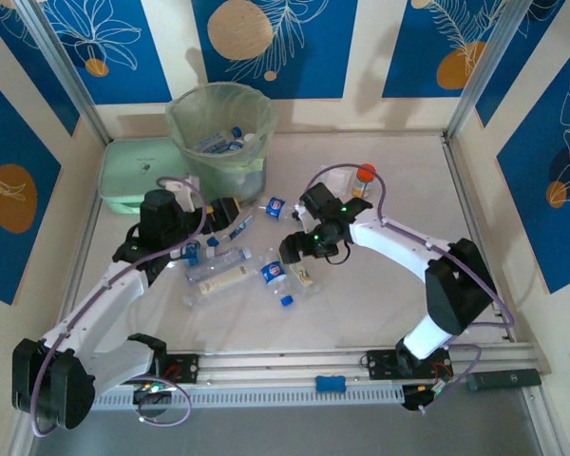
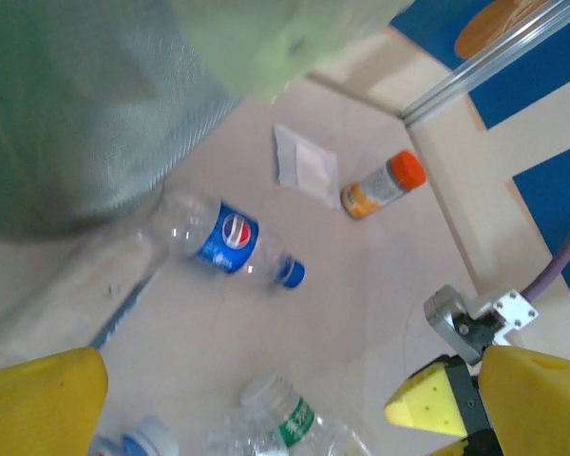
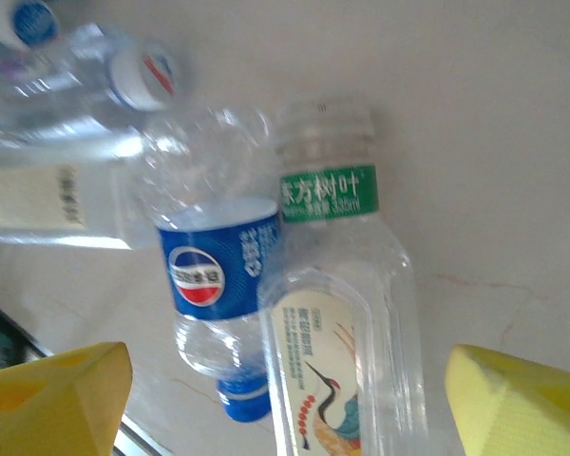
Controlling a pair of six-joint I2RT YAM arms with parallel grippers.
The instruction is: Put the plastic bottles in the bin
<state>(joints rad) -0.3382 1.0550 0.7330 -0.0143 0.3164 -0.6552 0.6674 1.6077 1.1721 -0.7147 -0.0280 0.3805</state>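
The bin (image 1: 218, 133), grey-green with a pale liner, stands at the back left and holds a few blue-labelled plastic bottles. More bottles lie on the table: one with a blue label (image 1: 275, 207) close to the bin, and a loose cluster (image 1: 228, 274) in the middle. My right gripper (image 3: 285, 399) is open, low over two bottles lying side by side between its yellow fingers: a blue-labelled one (image 3: 214, 275) and a clear one with a green neck band (image 3: 342, 323). The fingers touch neither. My left gripper (image 2: 237, 408) is open beside the bin wall (image 2: 76, 114), above the table.
A mint green box (image 1: 138, 176) sits left of the bin. An orange-capped jar (image 2: 385, 185) and a flat white piece (image 2: 304, 166) lie toward the back right. Walls close the table at the back and sides, and a metal rail (image 1: 361, 366) runs along the near edge.
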